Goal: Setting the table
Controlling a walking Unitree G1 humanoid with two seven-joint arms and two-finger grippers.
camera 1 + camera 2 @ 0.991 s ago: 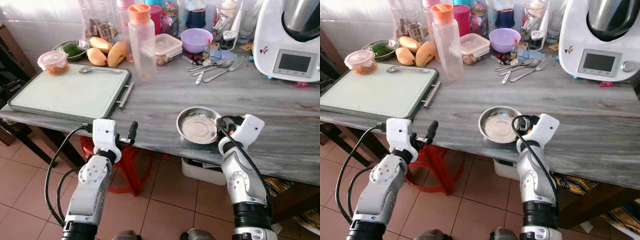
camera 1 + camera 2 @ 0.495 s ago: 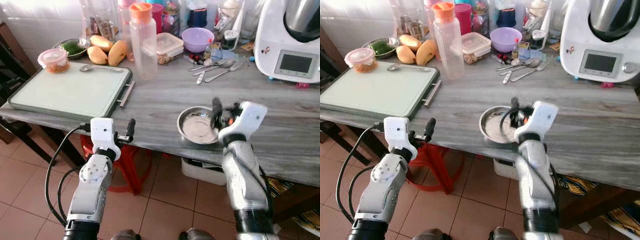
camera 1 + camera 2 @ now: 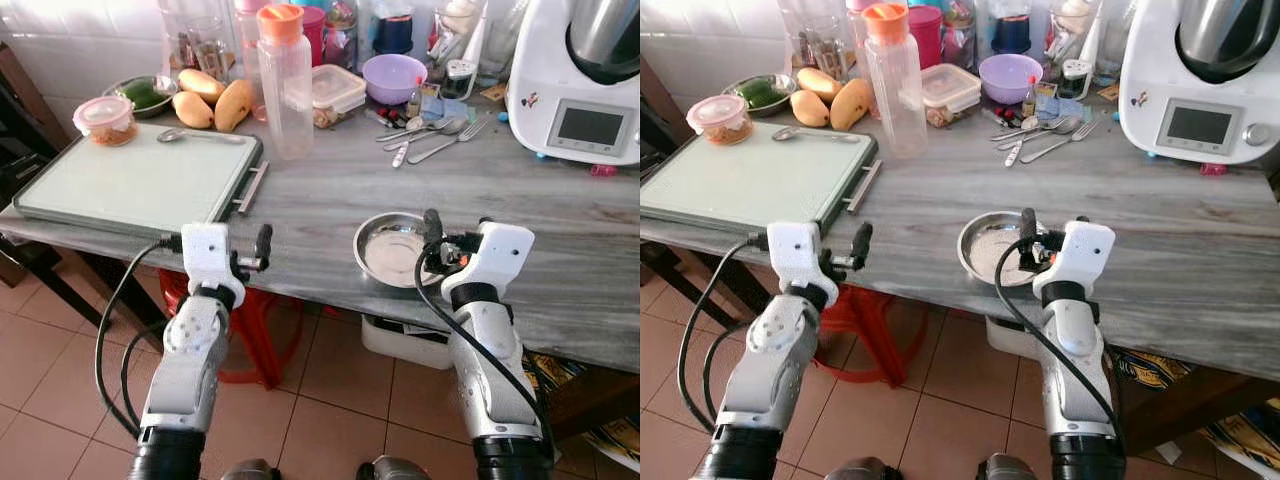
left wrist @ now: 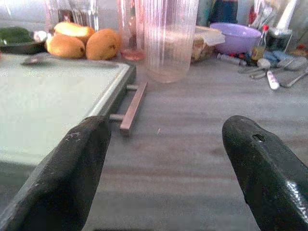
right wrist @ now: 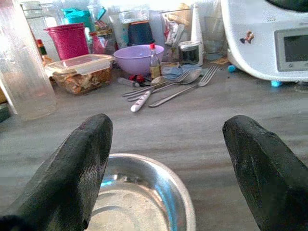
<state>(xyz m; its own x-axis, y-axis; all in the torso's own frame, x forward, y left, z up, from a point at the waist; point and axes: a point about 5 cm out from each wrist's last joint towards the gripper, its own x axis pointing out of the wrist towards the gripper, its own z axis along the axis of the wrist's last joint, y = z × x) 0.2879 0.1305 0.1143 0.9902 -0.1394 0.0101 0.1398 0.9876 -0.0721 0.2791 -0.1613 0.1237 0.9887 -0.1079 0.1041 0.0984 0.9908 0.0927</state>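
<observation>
Table: a long grey table was seen, with many kitchen things crowded along its far side.
Metal bowl: a shiny round metal bowl was placed near the front edge of the table, with nothing in it.
Right gripper: the right gripper was held just above the right rim of the bowl. Its black fingers were spread wide, and nothing was gripped between them. The bowl's rim was seen low between them in the right wrist view.
Left gripper: the left gripper was held at the front edge of the table, near the tray's handle. Its fingers were spread wide too, and nothing was held.
Tray: a pale green tray was laid flat on the left part of the table.
Spoon: one spoon was laid at the far edge of the tray.
Cutlery: some spoons and a fork were left in a small pile at the back, well apart from the bowl.
Bottle: a tall clear bottle with an orange cap was stood just right of the tray.
Mangoes: yellow mangoes were piled to the left of the bottle.
Purple bowl: a purple bowl was set at the back.
Kitchen machine: a big white kitchen machine was stood at the far right.
</observation>
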